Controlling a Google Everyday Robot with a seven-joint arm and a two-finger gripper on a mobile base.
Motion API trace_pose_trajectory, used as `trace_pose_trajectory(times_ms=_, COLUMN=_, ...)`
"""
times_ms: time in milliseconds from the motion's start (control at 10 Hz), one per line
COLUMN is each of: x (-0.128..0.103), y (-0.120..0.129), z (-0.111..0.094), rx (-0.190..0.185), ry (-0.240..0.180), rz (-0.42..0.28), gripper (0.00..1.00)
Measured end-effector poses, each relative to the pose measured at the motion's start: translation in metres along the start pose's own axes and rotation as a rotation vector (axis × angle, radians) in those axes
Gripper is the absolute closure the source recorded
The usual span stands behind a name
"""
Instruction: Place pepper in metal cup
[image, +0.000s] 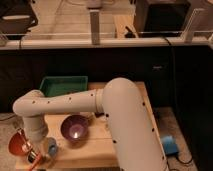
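Observation:
My gripper (35, 156) is at the table's front left corner, at the bottom edge of the camera view, below the white forearm (36, 127). A thin red-orange piece that looks like the pepper (32, 159) shows right at the gripper. I cannot tell whether it is held. The gripper sits between the round orange-red bowl (17, 143) on its left and the light blue cup (52, 146) on its right. The metal cup is hidden from view.
A purple bowl (75, 128) stands mid-table, right of the blue cup. A green tray (63, 85) lies at the table's back left. The wooden table (95, 150) ends close to the gripper. A blue object (170, 146) lies on the floor at right.

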Motion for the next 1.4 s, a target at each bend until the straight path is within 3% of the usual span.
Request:
trace_pose_trajectory(times_ms=600, x=0.014, y=-0.019, z=-0.005, rx=0.043, ry=0.032, rz=-0.001, gripper=0.71)
trace_pose_trajectory(times_ms=700, x=0.014, y=-0.022, z=-0.005, rx=0.049, ry=0.033, rz=-0.004, gripper=0.66)
trace_pose_trajectory(times_ms=1100, x=0.013, y=-0.032, z=-0.002, rx=0.057, ry=0.03, rz=-0.025, gripper=0.25)
trace_pose_trajectory(times_ms=1400, x=0.012, y=-0.036, z=0.002, rx=0.05, ry=0.023, rz=-0.036, gripper=0.2)
